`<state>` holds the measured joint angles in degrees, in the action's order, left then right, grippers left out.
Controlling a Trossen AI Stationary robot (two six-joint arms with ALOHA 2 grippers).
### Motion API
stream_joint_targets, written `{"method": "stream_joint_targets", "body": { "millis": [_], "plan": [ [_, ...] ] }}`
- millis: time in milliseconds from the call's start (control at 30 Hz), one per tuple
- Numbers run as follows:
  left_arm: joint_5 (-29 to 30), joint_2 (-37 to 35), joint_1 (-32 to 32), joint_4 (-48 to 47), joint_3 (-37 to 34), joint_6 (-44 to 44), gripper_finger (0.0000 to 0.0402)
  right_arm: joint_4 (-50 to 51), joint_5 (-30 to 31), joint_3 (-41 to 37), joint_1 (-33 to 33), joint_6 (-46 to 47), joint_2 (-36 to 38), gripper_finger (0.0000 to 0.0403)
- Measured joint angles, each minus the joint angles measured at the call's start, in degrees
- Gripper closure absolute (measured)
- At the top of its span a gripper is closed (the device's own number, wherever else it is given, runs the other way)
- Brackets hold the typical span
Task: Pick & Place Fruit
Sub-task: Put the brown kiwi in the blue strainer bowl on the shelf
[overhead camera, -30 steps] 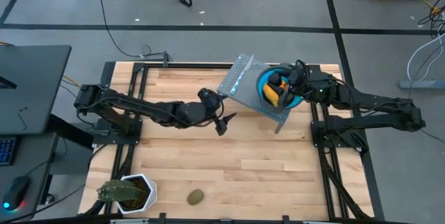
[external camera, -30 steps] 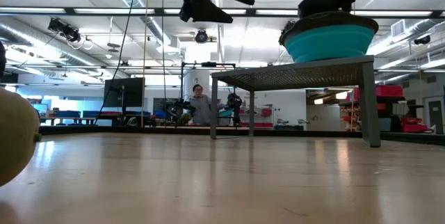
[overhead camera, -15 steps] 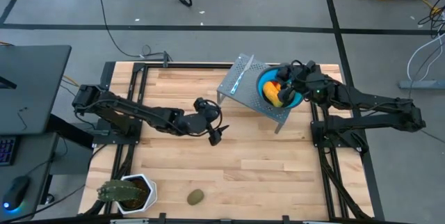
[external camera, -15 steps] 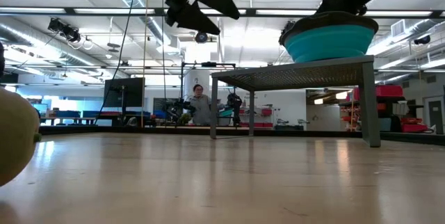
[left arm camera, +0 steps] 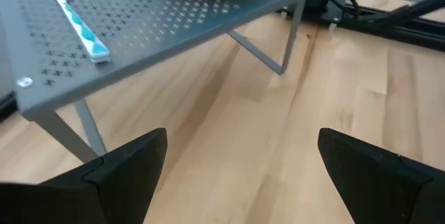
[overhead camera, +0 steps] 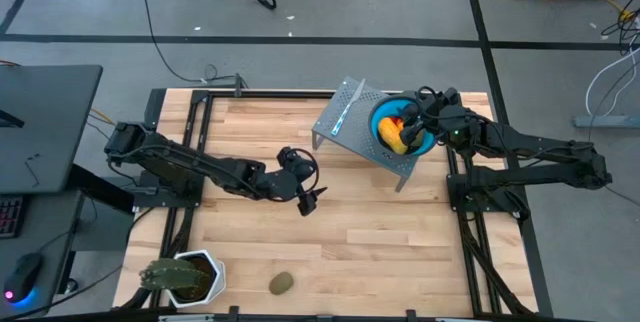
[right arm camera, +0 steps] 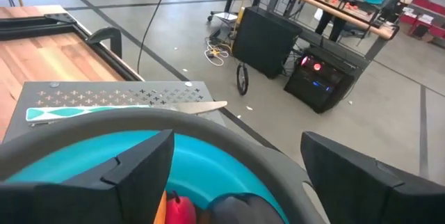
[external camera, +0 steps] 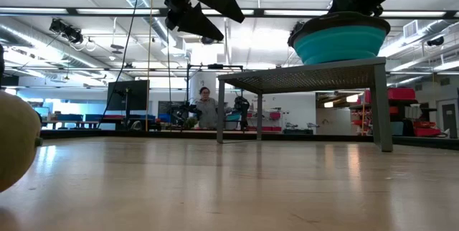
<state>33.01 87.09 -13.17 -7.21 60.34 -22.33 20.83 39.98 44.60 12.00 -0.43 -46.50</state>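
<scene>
Wooden bench (overhead camera: 350, 232) under my two arms, with fruit in two places.

Most of the fruit (overhead camera: 397, 132) sits in the blue bowl (overhead camera: 420, 149) on the grey perforated stand (overhead camera: 350, 122) at the far right; one olive-brown oval (overhead camera: 282, 283) lies alone at the near edge, beside the potted plant (overhead camera: 180, 277). My right claw (overhead camera: 412, 119) hovers over the bowl, fingers spread wide, holding nothing. My left claw (overhead camera: 310, 200) hangs above mid-bench, also wide open and empty, well apart from the oval. A knife with a teal-and-white handle (left arm camera: 75, 17) lies on the stand beside the bowl.
</scene>
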Motion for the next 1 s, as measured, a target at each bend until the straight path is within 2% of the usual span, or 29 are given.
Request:
{"method": "stream_joint_targets", "body": {
  "millis": [133,267,367,500,600,700,1000],
  "plan": [
    [-4.36,-0.10,0.00,-2.29,0.00,-2.49,0.0017,-0.38,-0.05,0.00,-0.01,-0.30,0.00,0.0078],
    [-14.74,-0.26,0.02,-6.68,0.00,-5.79,0.0017,-2.11,-0.48,0.00,-0.01,-0.63,0.10,0.0078],
    [-21.70,-0.26,-1.02,-8.22,0.00,-3.95,0.0017,-3.44,-2.74,0.00,-0.01,-1.13,0.26,0.0078],
    [-25.84,-0.15,-4.18,-9.00,0.00,-1.30,0.0017,-4.37,-3.17,0.00,-0.03,-1.53,0.50,0.0078],
    [-29.21,-0.15,-6.38,-9.07,0.00,-2.91,0.0017,-4.45,-3.18,0.00,-0.01,-1.53,0.50,0.0078],
    [-29.48,-0.15,-8.62,-9.59,0.00,-7.24,0.0017,-4.39,-3.22,0.00,-0.03,-1.53,0.50,0.0078],
    [-19.36,-0.11,-13.87,-11.89,0.00,-13.03,0.0017,-4.80,-7.58,0.00,-0.01,-0.65,0.50,0.0078]
  ]
}}
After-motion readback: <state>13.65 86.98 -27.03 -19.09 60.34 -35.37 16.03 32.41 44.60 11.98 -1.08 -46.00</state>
